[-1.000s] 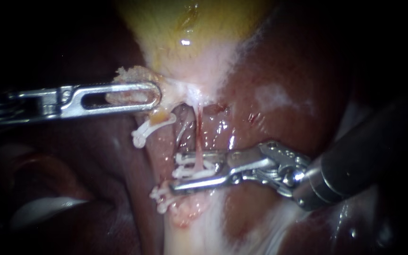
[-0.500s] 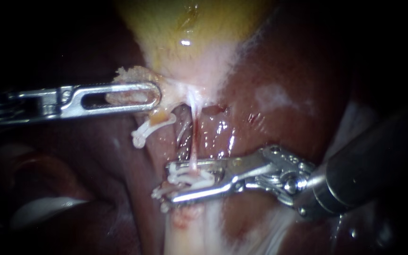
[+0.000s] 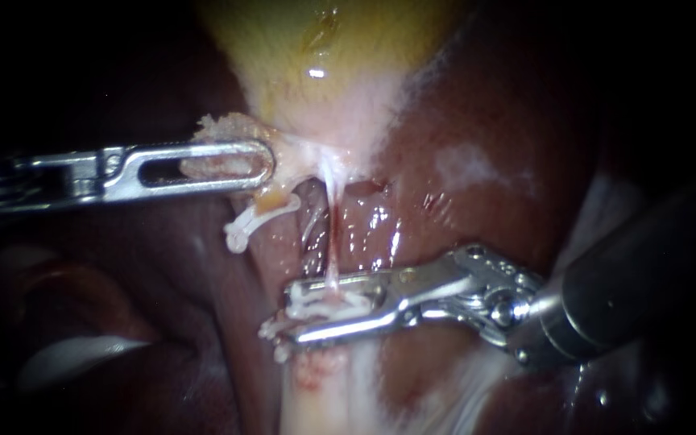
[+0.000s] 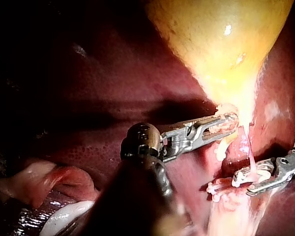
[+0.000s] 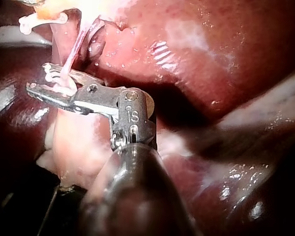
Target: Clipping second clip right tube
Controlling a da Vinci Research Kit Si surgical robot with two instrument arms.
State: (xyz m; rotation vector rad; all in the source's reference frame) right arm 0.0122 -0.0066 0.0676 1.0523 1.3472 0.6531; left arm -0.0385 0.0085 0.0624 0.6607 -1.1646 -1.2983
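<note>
**Placement of a clip on the right tube, endoscope and wrist views.** The right instrument [image 3: 293, 312] lay across the right tube [image 3: 333, 254], a thin pink strand that ran from the neck of the gallbladder [image 3: 324, 56] down over the liver [image 3: 477, 129]. Its jaws were drawn close on the white second clip [image 3: 328, 304], which straddled the strand from both sides. Whether the clip's latch had locked could not be told. Just beneath the lower jaw, almost touching it, sat a lower clip [image 3: 275, 332], apparently on the same strand. A third clip [image 3: 243, 229] lay apart on the neighbouring yellowish tube. The left instrument [image 3: 261, 165] was clenched on pale tissue at the gallbladder's neck (tissue showed through the window of its jaw) and appeared to hold the strand taut.

**Hazards, as judged from this position.**
- The strand looked slender and stretched, so a twist or pull of the right instrument while it was closed could have torn the strand at the clip.
- More traction from the left instrument could have done the same at the neck.
- With the jaws so near the lower clip, they might have caught or loosened it on opening.
- The two clips might also have ended too close together.
- If the strand lay short of the clip's hinge, the clip might have closed only partly across it and later slipped.
</note>
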